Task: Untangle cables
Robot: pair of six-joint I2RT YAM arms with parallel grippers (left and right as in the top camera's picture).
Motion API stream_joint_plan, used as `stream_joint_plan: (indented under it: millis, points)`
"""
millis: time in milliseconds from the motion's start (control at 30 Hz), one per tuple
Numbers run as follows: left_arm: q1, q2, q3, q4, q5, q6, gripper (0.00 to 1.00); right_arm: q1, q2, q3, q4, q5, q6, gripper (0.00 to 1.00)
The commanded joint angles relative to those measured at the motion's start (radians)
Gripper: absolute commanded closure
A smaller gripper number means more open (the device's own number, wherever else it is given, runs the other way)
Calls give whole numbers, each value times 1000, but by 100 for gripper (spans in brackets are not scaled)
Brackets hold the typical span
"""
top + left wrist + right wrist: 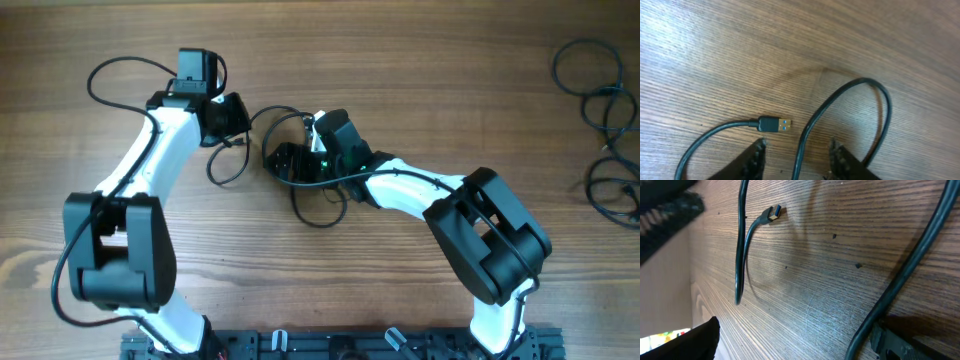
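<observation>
Mid-desk, left gripper [797, 156] has jaws apart, a loop of black cable [861, 80] running between the fingers [756, 157], not pinched. Right gripper [288, 160] sits just beside it, jaws spread wide, over the same cable. Both wrist views show the USB plug [776, 124] lying flat on the wood; overhead it's too small to tell. Only overhead shows the other cables [605, 120], looped near the desk's far right corner.

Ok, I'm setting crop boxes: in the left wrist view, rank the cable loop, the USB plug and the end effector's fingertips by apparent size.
1. cable loop
2. fingertips, partly cut off and nearest the camera, so this rank is unsure
3. USB plug, clearly smallest
</observation>
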Motion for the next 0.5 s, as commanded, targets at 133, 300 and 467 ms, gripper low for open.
stream_joint_plan:
  millis: [133,300,467]
  points:
    - [-24,132,1,36,42,-27,50,9,65,-35,-28,26,16,0]
    - [-37,146,1,49,246,-27,59,9,65,-35,-29,26,18,0]
    - [-37,146,1,66,483,-27,64,9,65,-35,-29,-2,35,0]
